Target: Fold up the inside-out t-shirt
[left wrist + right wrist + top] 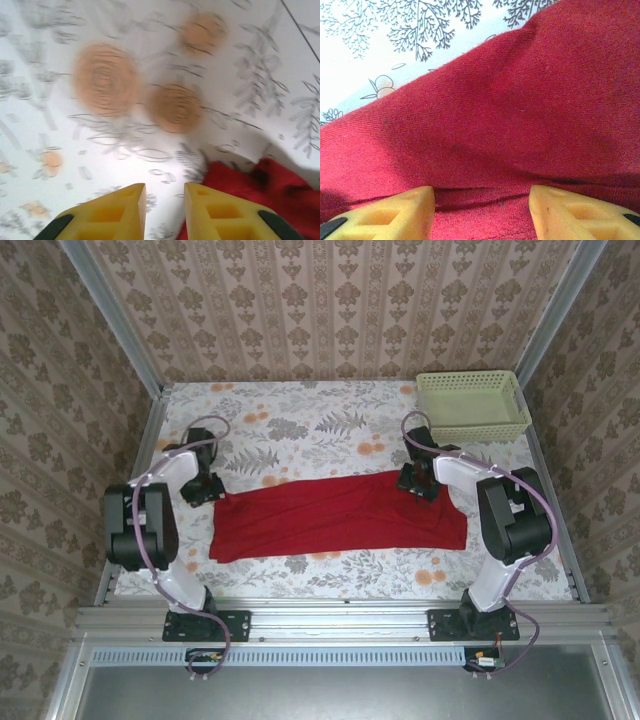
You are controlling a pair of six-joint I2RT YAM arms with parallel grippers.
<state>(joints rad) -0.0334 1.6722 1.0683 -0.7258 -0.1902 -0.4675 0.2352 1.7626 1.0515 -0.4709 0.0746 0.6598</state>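
the left claw point(165, 189) stands only narrowly open: its yellow wedge-shaped fingers point(117, 212) leave a slim gap, and through that gap the floral-printed white tabletop point(100, 165) shows, with nothing gripped. the edge of the plain red soft cloth t-shirt point(280, 195) lies just beside its right-hand finger and seems to run under it. whether finger and cloth touch cannot be told.

the right claw point(481, 192) is open about halfway, its yellow fingers point(395, 215) well apart and set low over the red t-shirt point(520, 100). a creased fold of the cloth runs across between them, not pinched. the tabletop point(360, 65) shows beyond the cloth's far edge.

from above, the t-shirt point(340, 520) lies flat as a long band across the middle of the tabletop point(300, 430), between the two arms. the left claw point(203, 487) sits at its far left corner and the right claw point(418, 483) on its far edge near the right end. a pale green plastic mesh basket point(465, 376) stands at the far right corner, well apart from the shirt.
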